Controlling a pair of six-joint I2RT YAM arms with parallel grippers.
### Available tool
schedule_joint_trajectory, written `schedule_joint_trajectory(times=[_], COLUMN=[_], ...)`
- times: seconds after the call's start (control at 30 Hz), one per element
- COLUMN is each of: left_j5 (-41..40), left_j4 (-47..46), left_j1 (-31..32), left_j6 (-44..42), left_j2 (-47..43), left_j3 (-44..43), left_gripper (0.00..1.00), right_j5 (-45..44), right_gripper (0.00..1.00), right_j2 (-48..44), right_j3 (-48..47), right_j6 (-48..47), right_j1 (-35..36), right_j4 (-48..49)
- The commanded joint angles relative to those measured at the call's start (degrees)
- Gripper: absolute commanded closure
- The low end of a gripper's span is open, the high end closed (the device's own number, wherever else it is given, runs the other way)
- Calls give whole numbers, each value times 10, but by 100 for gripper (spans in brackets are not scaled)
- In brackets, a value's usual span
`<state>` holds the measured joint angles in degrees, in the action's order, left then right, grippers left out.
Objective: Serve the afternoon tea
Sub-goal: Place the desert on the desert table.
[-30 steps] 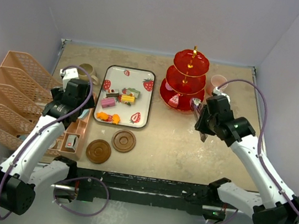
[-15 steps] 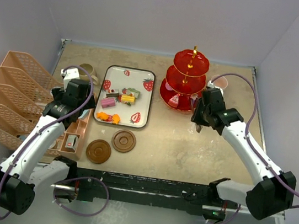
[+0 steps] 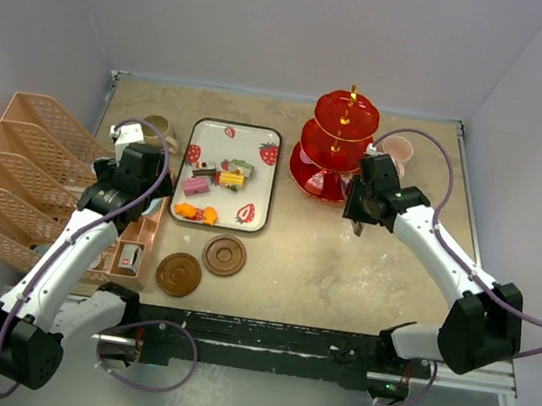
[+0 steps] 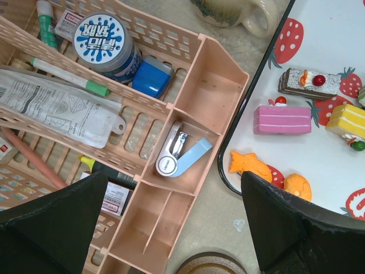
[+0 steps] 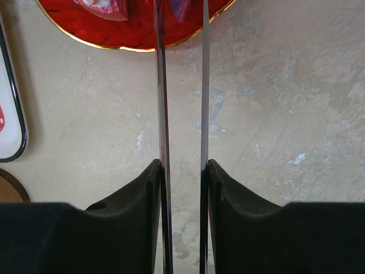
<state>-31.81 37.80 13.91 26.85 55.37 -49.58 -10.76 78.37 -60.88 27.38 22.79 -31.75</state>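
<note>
top view, right gripper (image 3: pixel 358 218): sat at 4 o'clock of the red stand (image 3: pixel 337 152), low by its bottom tier. Loading sweets there, I'd guess.
top view, sweets (image 3: pixel 196 186): mostly lay on the strawberry tray (image 3: pixel 243 149), with the coasters (image 3: pixel 178 274) bare at its 7 o'clock.
left wrist, left gripper (image 4: pixel 174 188): fingers were wide and held nothing. It hung over the pink organizer (image 4: pixel 205 91), probably just staying out of the way.
right wrist, fingers (image 5: pixel 131 194): pinched the tweezers (image 5: pixel 161 85), blades narrowly apart and tips at 12 o'clock over the stand's rim. Couldn't tell if they gripped a sweet.
</note>
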Motion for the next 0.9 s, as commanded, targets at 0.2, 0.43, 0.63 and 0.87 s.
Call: schedule_joint_trajectory(times=[0.2, 0.43, 0.63, 0.87], left_j5=[-21, -20, -20, -20], left_j4=[-15, -15, -15, -15], left_j1=[2, 2, 2, 2], left_j6=[-1, 0, -1, -1], left_j2=[-11, -8, -7, -7], left_j3=[-1, 0, 0, 0], left_gripper=[3, 3, 3, 3], right_j5=[-6, -19, -25, -7], right_gripper=[61, 59, 58, 58], right_j2=[1, 1, 3, -11], right_j3=[-25, -26, -34, -48], right_j6=[-14, -12, -14, -14], right_j1=[-3, -3, -2, -3], right_j4=[16, 17, 4, -8])
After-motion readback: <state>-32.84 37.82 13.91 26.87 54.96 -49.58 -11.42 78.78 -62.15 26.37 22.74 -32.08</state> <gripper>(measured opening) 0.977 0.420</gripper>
